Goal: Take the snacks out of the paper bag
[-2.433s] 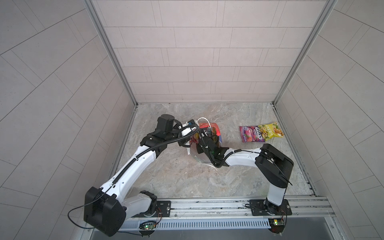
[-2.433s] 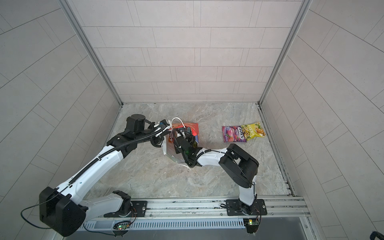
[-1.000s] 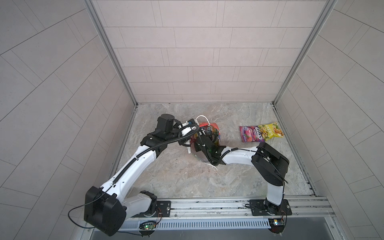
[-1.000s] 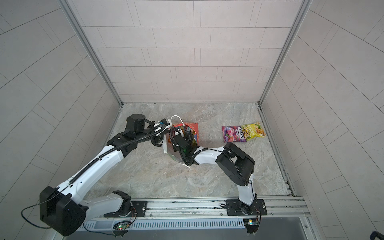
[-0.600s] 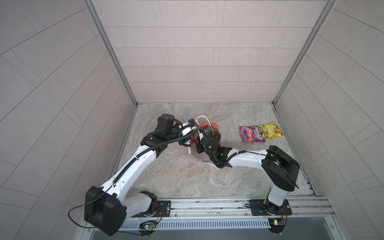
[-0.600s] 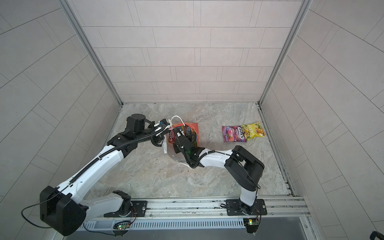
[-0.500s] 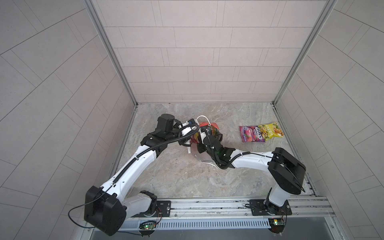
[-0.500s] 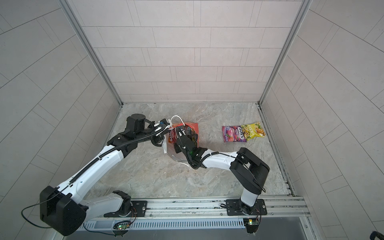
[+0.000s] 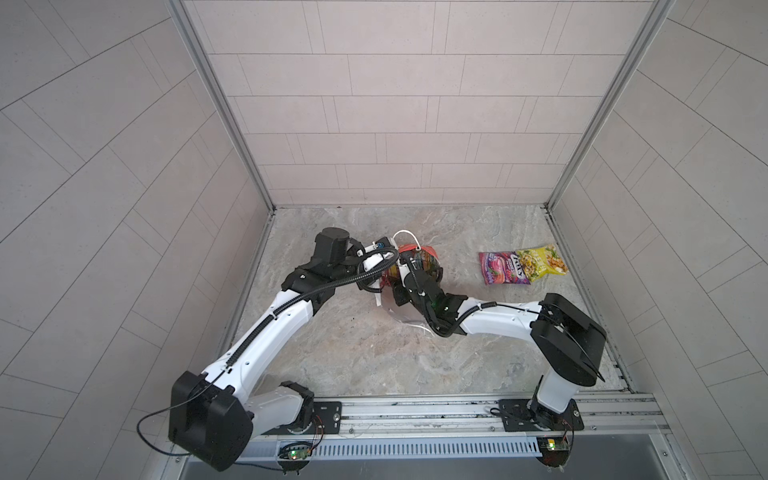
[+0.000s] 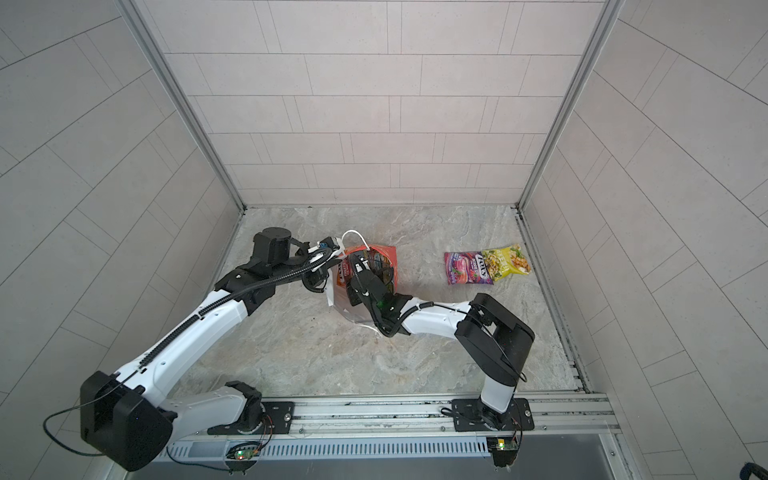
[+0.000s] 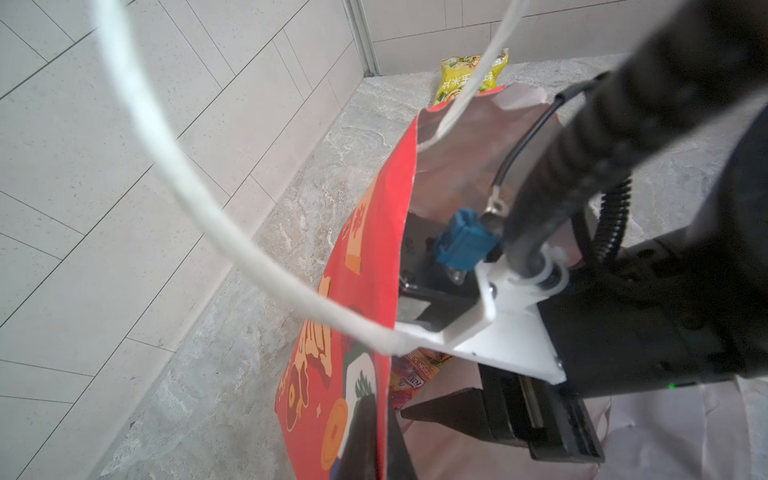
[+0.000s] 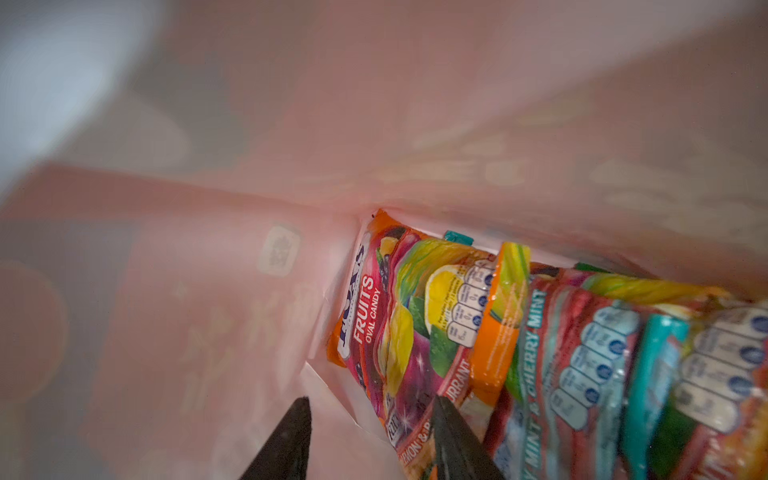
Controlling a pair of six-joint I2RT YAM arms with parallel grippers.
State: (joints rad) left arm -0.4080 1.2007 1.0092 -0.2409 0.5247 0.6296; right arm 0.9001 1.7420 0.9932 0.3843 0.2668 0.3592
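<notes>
Top views: right arm (image 9: 498, 322) lies more stretched out, elbow further right than a second ago, wrist in the red paper bag (image 10: 390, 253) mid-counter (image 9: 365, 357). Purple packet (image 9: 503, 268) and yellow packet (image 9: 540, 262) unmoved, far right; no third out.

Left wrist: left hand (image 11: 380, 440) clenched on bag wall.

Right wrist: right hand (image 12: 370, 405) released, empty, beside orange packet (image 12: 374, 316) deep inside. Likely about to grasp.

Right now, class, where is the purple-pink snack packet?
In both top views the purple-pink packet lies on the table, right of the paper bag, touching the yellow-green packet.
</notes>
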